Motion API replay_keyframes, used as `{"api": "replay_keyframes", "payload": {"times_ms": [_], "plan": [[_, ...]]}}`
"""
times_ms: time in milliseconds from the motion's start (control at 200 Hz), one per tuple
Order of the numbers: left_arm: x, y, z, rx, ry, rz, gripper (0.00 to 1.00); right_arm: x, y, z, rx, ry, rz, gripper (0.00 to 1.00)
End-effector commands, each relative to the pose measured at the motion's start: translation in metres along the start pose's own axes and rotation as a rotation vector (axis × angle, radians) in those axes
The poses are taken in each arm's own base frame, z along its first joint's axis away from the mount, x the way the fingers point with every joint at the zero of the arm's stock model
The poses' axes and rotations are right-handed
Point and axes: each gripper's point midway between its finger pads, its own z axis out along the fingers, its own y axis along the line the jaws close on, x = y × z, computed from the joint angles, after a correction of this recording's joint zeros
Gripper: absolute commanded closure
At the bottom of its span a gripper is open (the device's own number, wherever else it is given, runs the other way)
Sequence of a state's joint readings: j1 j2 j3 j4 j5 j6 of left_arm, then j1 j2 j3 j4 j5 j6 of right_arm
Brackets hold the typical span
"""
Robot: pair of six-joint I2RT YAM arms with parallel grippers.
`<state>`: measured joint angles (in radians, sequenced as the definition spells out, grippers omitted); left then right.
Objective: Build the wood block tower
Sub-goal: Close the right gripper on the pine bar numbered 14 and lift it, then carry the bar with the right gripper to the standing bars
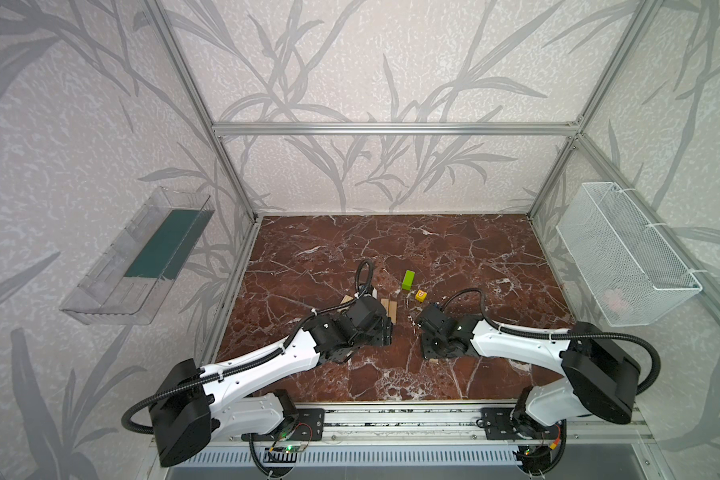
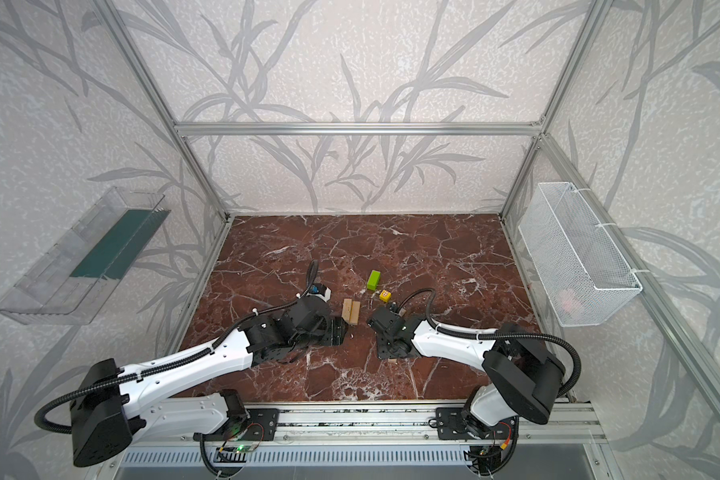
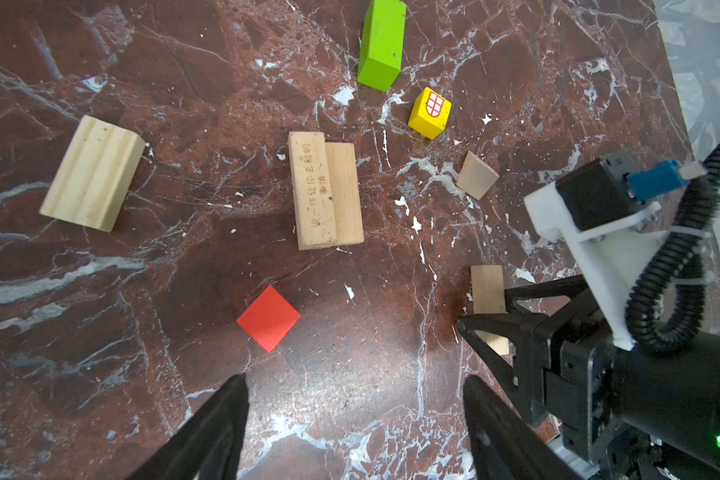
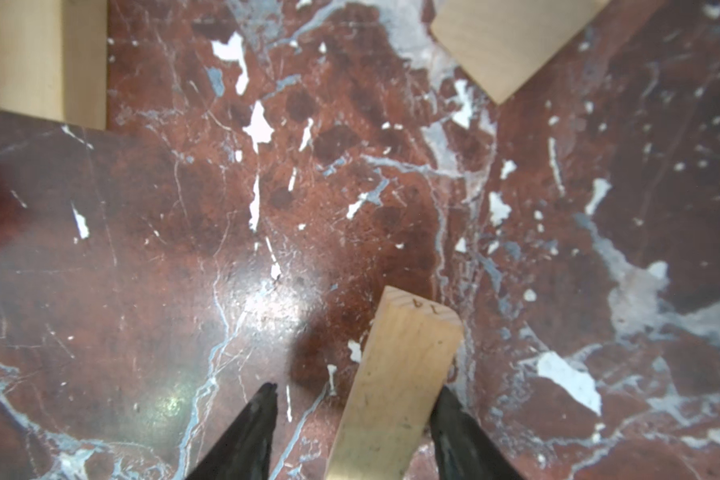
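Loose wood blocks lie on the marble; no tower stands. In the left wrist view, two plain planks (image 3: 327, 191) lie side by side, with a lime-green bar (image 3: 381, 45), a yellow cube (image 3: 430, 112) and a small wood piece (image 3: 476, 175) beyond. A ridged pale block (image 3: 92, 174) lies off to one side. The red cube (image 3: 268, 318) sits just ahead of my open, empty left gripper (image 3: 354, 386). My right gripper (image 4: 356, 390) straddles another plank (image 4: 404, 374): one finger touches it, while a gap remains at the other. In both top views the arms hide the red cube.
A white wire basket (image 1: 624, 253) hangs on the right wall and a clear plastic tray (image 1: 142, 257) on the left. Aluminium frame posts edge the marble tabletop (image 1: 454, 249). Both wrists hang close together near the table's middle, with the planks (image 2: 351, 311) between them.
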<state>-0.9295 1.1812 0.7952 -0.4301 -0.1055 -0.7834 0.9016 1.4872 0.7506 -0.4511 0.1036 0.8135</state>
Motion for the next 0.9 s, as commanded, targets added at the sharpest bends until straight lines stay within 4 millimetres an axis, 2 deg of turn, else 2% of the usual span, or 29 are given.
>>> {"api": "replay_keyframes", "payload": {"times_ms": [0, 150, 555, 895], "plan": [[0.003, 0.010, -0.002, -0.033, -0.009, -0.008, 0.20, 0.004, -0.008, -0.008, 0.044, 0.022, -0.039, 0.45], [0.004, 0.011, 0.000, -0.032, -0.010, -0.013, 0.20, 0.010, -0.013, -0.007, 0.057, 0.037, -0.026, 0.51], [0.007, 0.013, 0.004, -0.030, -0.007, -0.021, 0.19, 0.011, -0.003, 0.005, 0.077, 0.064, -0.055, 0.55], [0.005, 0.014, 0.002, -0.021, -0.018, -0.030, 0.18, 0.011, -0.005, 0.005, 0.097, 0.063, -0.089, 0.69]]}}
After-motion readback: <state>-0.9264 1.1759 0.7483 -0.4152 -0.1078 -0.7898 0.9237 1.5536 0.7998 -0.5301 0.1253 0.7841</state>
